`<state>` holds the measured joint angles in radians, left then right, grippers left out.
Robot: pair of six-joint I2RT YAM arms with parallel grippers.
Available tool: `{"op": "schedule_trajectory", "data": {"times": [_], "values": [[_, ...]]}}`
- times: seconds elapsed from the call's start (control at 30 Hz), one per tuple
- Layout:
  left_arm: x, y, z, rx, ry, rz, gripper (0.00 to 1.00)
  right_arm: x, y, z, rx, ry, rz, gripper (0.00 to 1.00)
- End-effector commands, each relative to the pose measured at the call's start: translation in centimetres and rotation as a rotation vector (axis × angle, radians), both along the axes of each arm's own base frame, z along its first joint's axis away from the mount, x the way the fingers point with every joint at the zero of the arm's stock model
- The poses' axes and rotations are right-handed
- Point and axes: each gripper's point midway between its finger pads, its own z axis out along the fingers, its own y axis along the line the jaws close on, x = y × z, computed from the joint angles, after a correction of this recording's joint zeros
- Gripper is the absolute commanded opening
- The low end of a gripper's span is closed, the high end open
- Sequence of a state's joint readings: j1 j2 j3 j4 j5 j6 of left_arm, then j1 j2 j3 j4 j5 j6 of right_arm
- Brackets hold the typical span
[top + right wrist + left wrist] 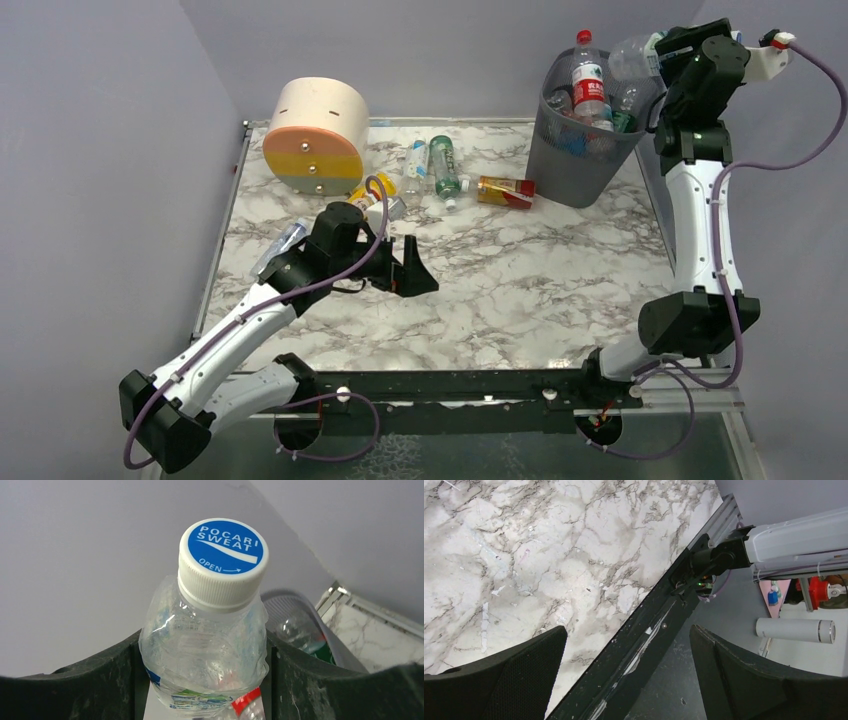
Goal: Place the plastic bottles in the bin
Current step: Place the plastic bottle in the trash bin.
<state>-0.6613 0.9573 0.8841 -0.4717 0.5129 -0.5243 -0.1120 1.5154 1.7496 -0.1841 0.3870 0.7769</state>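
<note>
Marble-patterned worktop point(520, 290) carries the grey mesh bin point(570, 170) in its far right corner. The right claw point(204, 639) is raised above the bin's rim and clamped on a clear bottle point(200, 665), one finger point(75, 690) pressing each side of the crumpled body. Its white cap point(223, 562) has a blue top reading POCARI SWEAT. In the overhead view this bottle point(630, 58) hangs over the right side of the bin's mouth.

Several bottles already lie inside the bin, among them a red-labelled bottle point(588, 85) standing upright with its red cap above the rim.

Along the far edge, left of the bin, more bottles lie on their sides. An orange bottle point(505, 190) lies nearest the bin, then a green bottle point(443, 165), then a pale bottle point(415, 165) just beside it. A yellow bottle point(372, 190) lies in front of the round drawer unit point(315, 135), which sits toward the far left corner. One more see-through bottle point(283, 243) lies near the left edge, close beside the left arm.

The left claw point(410, 265) hangs over the middle of the worktop with its fingers point(524, 680) spread apart and nothing between them. Its wrist camera looks across the marble to the black rail point(639, 655) along the near edge.
</note>
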Motion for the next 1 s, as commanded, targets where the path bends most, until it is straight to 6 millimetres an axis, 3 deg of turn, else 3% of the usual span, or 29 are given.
{"op": "schedule_trajectory", "data": {"times": [0.0,0.23,0.47,0.8,0.97], "values": [[0.2,-0.8,2.0,-0.047,-0.073,-0.05,0.99,0.7,-2.5,-0.1,-0.024,0.043,-0.155,0.69],[0.3,-1.0,2.0,-0.052,-0.079,-0.063,0.99,3.0,-2.0,0.6,-0.087,0.111,-0.217,0.72],[0.4,-1.0,1.9,-0.047,-0.086,-0.069,0.99,5.3,-1.9,-0.4,-0.117,0.179,-0.253,0.75],[0.6,-1.0,1.7,-0.044,-0.088,-0.076,0.99,6.4,-1.4,-2.3,-0.127,0.212,-0.224,0.8],[0.6,-1.0,1.5,-0.041,-0.086,-0.075,0.99,6.5,0.1,-1.1,-0.148,0.168,-0.126,0.84]]}}
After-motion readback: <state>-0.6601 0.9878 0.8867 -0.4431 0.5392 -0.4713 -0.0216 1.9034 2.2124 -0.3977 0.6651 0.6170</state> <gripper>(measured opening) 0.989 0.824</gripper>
